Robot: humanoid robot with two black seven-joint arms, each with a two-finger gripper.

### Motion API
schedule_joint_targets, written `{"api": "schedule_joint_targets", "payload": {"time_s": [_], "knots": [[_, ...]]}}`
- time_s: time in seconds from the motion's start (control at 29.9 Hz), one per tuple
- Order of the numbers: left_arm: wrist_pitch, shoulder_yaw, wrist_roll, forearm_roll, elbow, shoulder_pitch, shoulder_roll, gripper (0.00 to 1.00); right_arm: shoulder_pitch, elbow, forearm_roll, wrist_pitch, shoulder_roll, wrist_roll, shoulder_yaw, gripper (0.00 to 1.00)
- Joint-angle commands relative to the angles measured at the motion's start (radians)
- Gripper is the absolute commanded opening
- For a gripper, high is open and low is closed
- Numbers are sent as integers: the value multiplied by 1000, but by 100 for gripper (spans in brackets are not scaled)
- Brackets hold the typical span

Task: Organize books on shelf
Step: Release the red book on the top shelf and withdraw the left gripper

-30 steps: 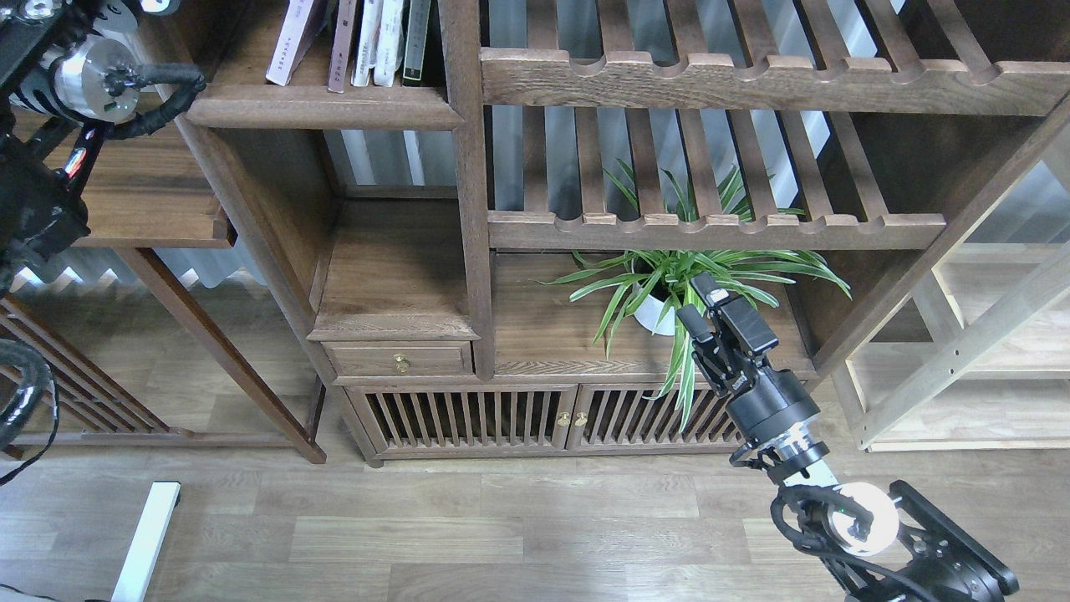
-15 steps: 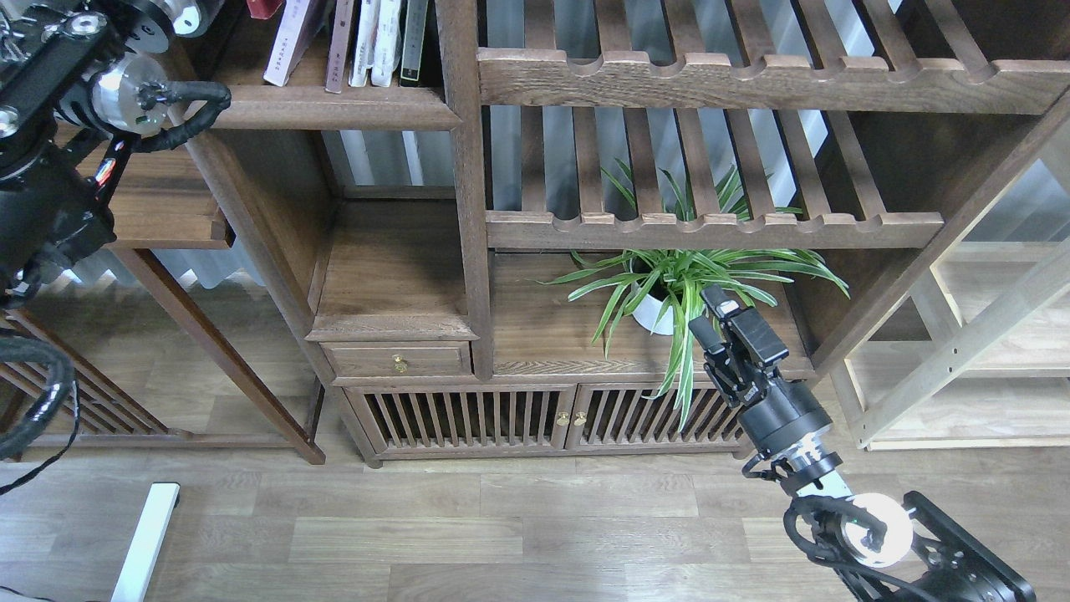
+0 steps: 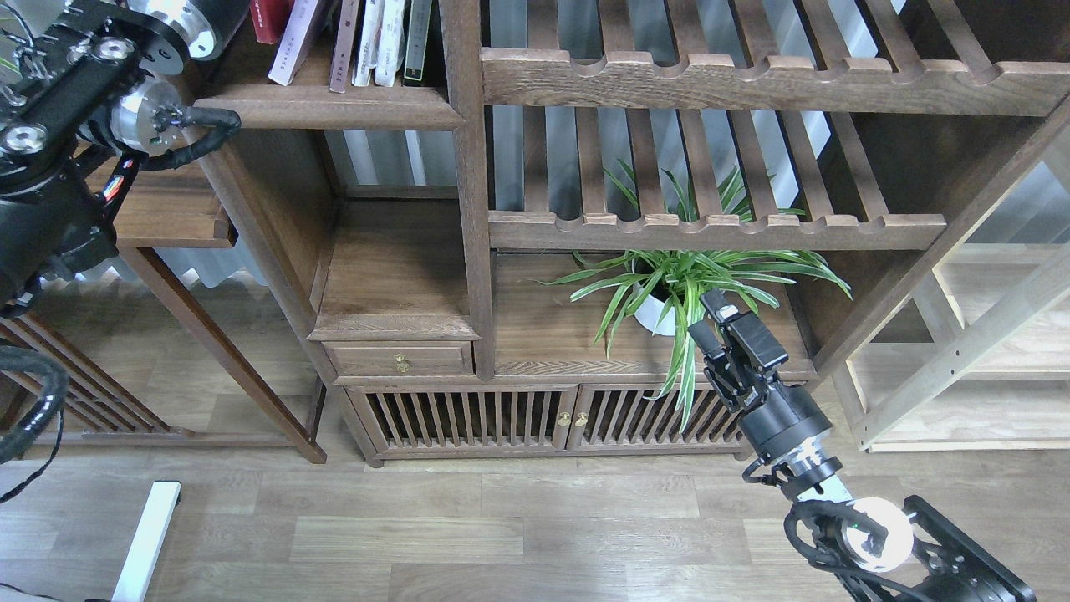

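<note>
Books (image 3: 294, 38) lean on the shelf (image 3: 326, 104); stiff, light paperbacks, likely best pinched across the spine. Right pincer (image 3: 720, 322) hangs narrow, holding nothing; left pincer is out of sight.

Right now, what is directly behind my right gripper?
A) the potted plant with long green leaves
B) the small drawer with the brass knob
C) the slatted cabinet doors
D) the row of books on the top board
A: the right gripper is raised in front of the potted plant, among its hanging leaves, holding nothing, far from the books up on the shelf.
</note>
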Motion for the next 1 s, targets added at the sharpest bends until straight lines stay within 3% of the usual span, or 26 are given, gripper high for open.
{"api": "schedule_joint_targets", "payload": {"time_s": [0.0, 0.4, 0.6, 0.74, 0.87, 0.97], "knots": [[1, 28, 1, 0, 0, 3, 2, 0, -2, 0, 0, 0, 0, 0, 1, 79], [14, 32, 1, 0, 0, 4, 3, 6, -5, 0, 0, 0, -6, 0, 1, 79], [15, 26, -2, -3, -3, -4, 28, 16, -5, 0, 0, 0, -6, 0, 0, 79], [34, 25, -33, -1, -3, -8, 28, 24, -5, 0, -6, 0, -6, 0, -2, 79], [58, 26, -42, -3, -3, -5, 29, 37, -5, 0, -18, 0, -3, 0, -2, 79], [64, 26, -45, -1, -2, -1, 29, 38, -8, 0, -20, 0, -5, 0, -2, 79]]}}
